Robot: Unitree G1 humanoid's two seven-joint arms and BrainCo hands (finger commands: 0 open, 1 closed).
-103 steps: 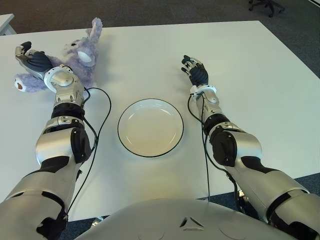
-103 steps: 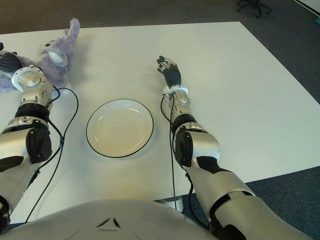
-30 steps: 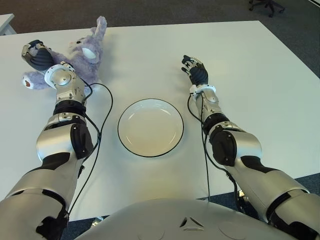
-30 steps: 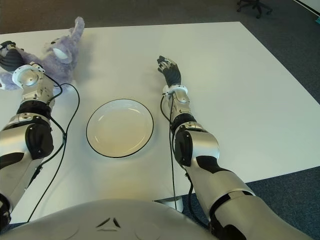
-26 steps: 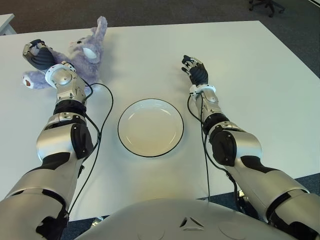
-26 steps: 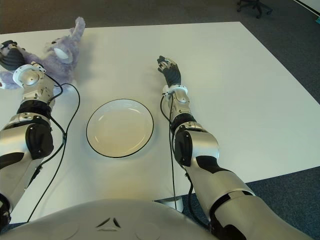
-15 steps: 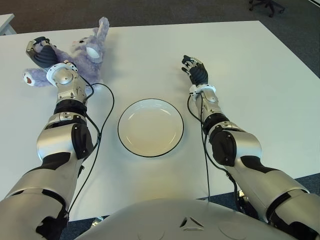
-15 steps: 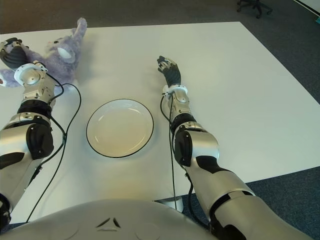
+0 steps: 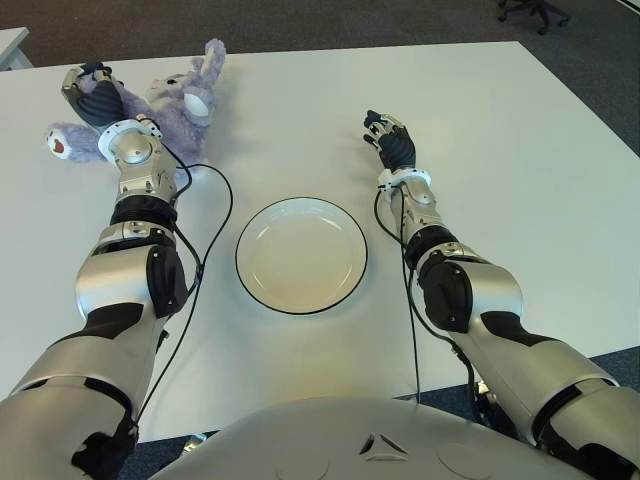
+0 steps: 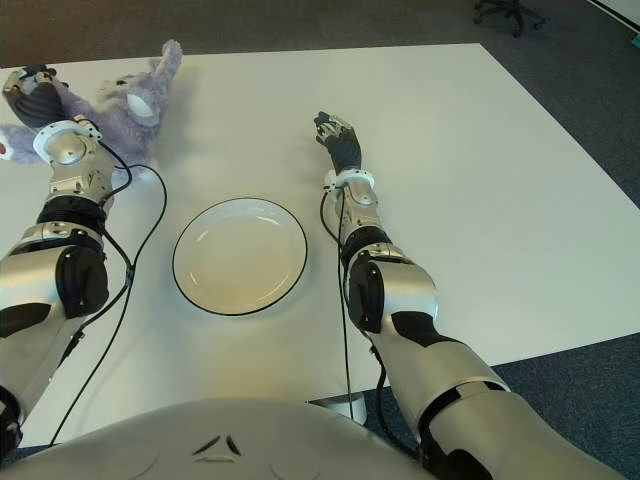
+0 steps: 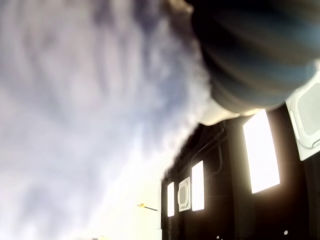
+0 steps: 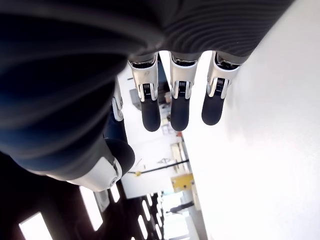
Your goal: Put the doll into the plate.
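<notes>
Across the white tabletop (image 9: 520,150), the plate (image 9: 301,255) is seen empty near the front middle. At the far left corner the purple doll (image 9: 185,100) is held against the left hand (image 9: 95,97), and it has been drawn slightly toward the middle in the last seconds, so the carry is judged begun. Whether the fingers have closed cannot be told. The right hand (image 9: 392,143), fingers relaxed and empty, is shown beyond the plate's right side.

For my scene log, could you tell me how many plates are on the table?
1: the plate lies on the table between the robot's arms; none appears hidden.
</notes>
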